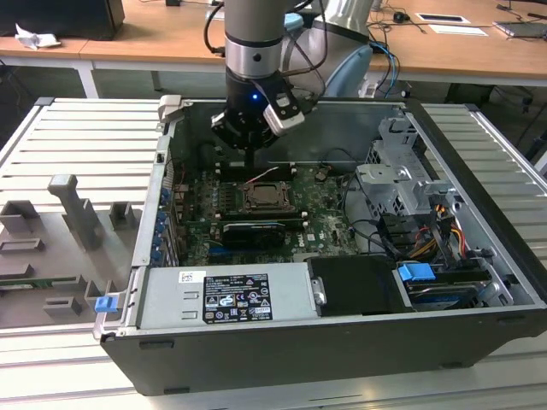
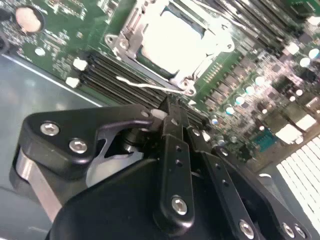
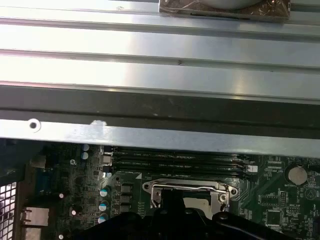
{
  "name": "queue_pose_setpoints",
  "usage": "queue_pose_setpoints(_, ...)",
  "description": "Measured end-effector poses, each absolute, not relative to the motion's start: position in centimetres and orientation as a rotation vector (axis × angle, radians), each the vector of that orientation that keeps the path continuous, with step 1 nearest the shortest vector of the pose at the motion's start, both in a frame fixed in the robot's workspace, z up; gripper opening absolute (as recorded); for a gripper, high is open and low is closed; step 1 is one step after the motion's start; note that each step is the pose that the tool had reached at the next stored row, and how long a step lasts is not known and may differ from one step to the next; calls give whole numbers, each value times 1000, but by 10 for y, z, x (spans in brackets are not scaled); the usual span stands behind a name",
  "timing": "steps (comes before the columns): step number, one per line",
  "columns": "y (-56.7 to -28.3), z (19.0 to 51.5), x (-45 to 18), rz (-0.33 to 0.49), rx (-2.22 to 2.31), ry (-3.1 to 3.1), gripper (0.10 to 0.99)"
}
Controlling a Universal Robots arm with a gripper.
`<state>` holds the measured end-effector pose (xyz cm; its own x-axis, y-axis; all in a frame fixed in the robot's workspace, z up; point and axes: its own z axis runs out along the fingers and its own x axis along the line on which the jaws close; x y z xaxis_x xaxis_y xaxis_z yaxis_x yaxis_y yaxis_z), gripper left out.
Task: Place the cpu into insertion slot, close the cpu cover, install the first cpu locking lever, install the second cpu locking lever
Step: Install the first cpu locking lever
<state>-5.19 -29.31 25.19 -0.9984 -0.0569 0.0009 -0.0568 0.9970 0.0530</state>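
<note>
Closest to the lens in the exterior view is the silver power supply (image 1: 226,295) of the open computer case (image 1: 479,342) on the ribbed bench (image 1: 77,137). Deeper in, the gripper (image 1: 248,161) hangs just beside the insertion slot (image 1: 265,198), where a thin locking lever (image 1: 263,175) slants up unlatched. In the second wrist view the jaws look drawn together on nothing, tips just short of that wire. The cpu (image 2: 172,37) lies pale in the slot, the cpu cover (image 2: 207,55) apparently down around it. In the first wrist view the cover's edge lies flat near the memory slots (image 3: 175,160). By my reading the first lever is in hand: it calls for pressing the wire down and hooking it under its catch without slipping
</note>
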Motion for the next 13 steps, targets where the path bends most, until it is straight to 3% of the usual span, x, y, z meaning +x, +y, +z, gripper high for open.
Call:
queue_pose_setpoints(2,-293,249,-47,-124,87,-3137,106)
queue_pose_setpoints(13,-293,228,-40,-126,36,-3139,106)
